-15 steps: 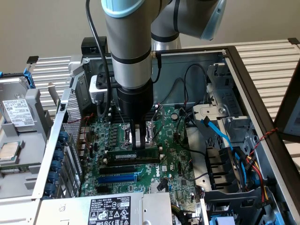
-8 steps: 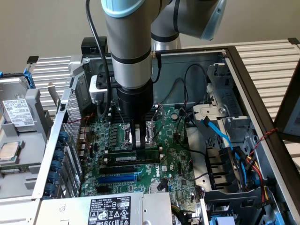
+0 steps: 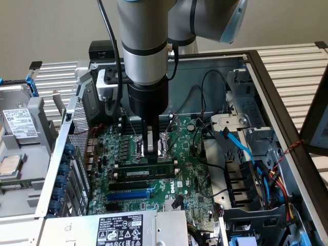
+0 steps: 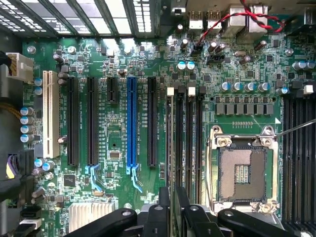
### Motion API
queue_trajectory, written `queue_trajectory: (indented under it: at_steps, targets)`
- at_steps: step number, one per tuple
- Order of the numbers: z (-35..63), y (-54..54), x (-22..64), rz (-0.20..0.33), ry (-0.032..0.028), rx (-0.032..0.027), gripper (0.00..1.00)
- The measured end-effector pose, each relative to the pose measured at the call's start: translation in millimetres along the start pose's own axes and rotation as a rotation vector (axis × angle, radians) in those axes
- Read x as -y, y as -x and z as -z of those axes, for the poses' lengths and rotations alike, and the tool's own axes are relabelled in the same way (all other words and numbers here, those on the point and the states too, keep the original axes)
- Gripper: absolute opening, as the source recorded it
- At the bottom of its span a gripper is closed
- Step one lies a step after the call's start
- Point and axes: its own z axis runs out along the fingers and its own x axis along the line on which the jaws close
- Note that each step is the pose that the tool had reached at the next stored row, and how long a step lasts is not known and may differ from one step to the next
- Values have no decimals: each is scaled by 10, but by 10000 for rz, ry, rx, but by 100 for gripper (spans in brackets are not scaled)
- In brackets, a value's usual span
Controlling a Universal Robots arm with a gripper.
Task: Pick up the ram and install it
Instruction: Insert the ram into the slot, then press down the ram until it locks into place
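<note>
The ram (image 3: 143, 171) is a thin green stick with a white label, standing on edge in a long black memory slot of the motherboard (image 3: 189, 179) inside the open computer case. My gripper (image 3: 152, 149) hangs straight above it, fingertips just over its top edge. In the wrist view the ram (image 4: 174, 148) shows edge-on as a narrow line in the slot beside several bare black memory slots (image 4: 190, 143). My gripper (image 4: 173, 205) straddles that line with its fingers slightly apart, so it stands open.
An empty CPU socket (image 4: 242, 173) lies right beside the memory slots. A blue slot (image 4: 131, 123) and black expansion slots (image 4: 91, 123) lie further off. Blue and black cables (image 3: 241, 148) crowd the exterior view's right. A labelled metal box (image 3: 123, 228) sits at the front.
</note>
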Motion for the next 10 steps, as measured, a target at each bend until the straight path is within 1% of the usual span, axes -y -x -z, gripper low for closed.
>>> queue_trajectory:
  at_steps: [1,2,10]
  targets:
    - [12,0,4,0,33,-2,20]
    - [16,1,7,0,50,-2,20]
    - [16,1,7,-1,52,-2,20]
